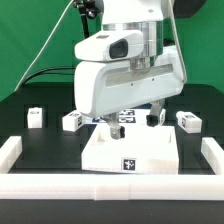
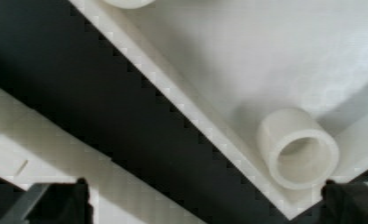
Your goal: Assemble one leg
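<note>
Three small white legs with marker tags lie on the black table in the exterior view: one [image 1: 36, 117] at the left, one [image 1: 72, 122] beside it, one [image 1: 188, 121] at the right. Another tagged block [image 1: 124, 117] shows partly behind the fingers. My gripper [image 1: 136, 122] hangs low over the near edge of the large white square piece [image 1: 105, 155]. In the wrist view my gripper [image 2: 199, 205] is open and empty. Its dark fingertips [image 2: 48, 200] stand wide apart over a corner of that piece [image 2: 216, 60], next to a round socket [image 2: 302, 150].
A low white rail borders the table at the exterior view's left [image 1: 20, 150], right [image 1: 210, 152] and front [image 1: 110, 187]. A white strip [image 2: 39, 140] crosses the wrist view beside the black table surface. Cables hang behind the arm.
</note>
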Robot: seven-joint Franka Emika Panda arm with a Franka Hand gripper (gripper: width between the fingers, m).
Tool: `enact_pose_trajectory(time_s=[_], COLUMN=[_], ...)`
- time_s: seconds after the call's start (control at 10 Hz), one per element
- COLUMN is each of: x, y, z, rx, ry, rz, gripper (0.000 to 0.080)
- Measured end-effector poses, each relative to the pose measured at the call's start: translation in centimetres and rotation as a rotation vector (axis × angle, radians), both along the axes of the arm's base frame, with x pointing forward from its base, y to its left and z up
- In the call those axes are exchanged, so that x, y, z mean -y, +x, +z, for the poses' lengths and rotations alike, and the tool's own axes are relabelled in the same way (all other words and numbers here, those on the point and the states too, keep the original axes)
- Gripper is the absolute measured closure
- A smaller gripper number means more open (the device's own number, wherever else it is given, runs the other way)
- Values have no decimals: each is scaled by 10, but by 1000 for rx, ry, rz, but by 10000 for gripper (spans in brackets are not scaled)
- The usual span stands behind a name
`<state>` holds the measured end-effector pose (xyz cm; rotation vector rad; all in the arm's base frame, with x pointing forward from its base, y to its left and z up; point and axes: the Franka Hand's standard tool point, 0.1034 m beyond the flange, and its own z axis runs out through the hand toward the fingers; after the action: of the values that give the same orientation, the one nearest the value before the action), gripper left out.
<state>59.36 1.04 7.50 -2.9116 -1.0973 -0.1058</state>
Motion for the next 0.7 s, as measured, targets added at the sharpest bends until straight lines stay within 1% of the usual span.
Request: enact_pose_trajectory(time_s=[0.7], x=[0], y=[0], z=[0], rx=[0], ry=[0], rz=[0], gripper=[150])
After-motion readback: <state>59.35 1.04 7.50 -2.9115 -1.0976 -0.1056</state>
